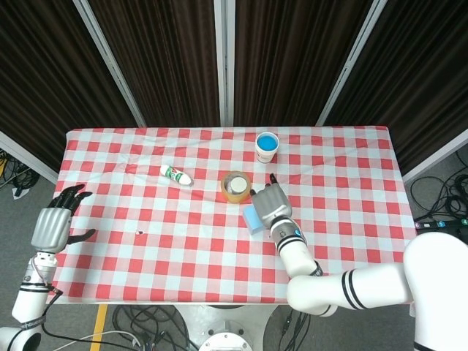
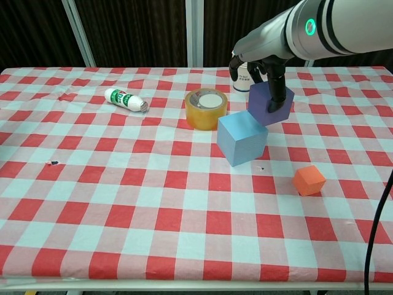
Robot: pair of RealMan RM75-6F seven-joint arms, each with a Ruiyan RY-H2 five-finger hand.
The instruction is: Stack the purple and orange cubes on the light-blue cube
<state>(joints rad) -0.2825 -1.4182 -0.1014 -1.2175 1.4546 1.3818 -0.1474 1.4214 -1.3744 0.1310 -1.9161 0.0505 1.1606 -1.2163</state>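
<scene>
A: Looking at the right hand (image 2: 265, 69), I see it holds the purple cube (image 2: 270, 104) from above, with the fingers (image 2: 276, 78) wrapped down over its upper faces. The cube is tilted and is in the air, right over the far right top corner of the light-blue cube (image 2: 242, 137). I cannot tell whether the two cubes touch.

B: And where do the cubes stand on the table (image 2: 123, 203)?

A: The light-blue cube stands near the middle of the table, a little toward the right edge. The orange cube (image 2: 309, 180) lies apart from it, closer to the front edge and more to the right. Nothing touches it.

B: In the head view the right hand (image 1: 269, 202) covers the purple cube, yes?

A: Yes, from there only a part of the light-blue cube (image 1: 251, 219) shows beside the hand.

B: What about the left hand (image 1: 51, 225)?

A: It holds nothing, with the fingers spread loosely. It hangs over the left edge of the table.

B: The other things?

A: A roll of tape (image 2: 206, 109) lies just behind the light-blue cube on its left side. A paper cup (image 1: 267, 147) with blue inside stands toward the far edge. A small white bottle (image 2: 125, 99) lies on its side, left of the tape.
</scene>
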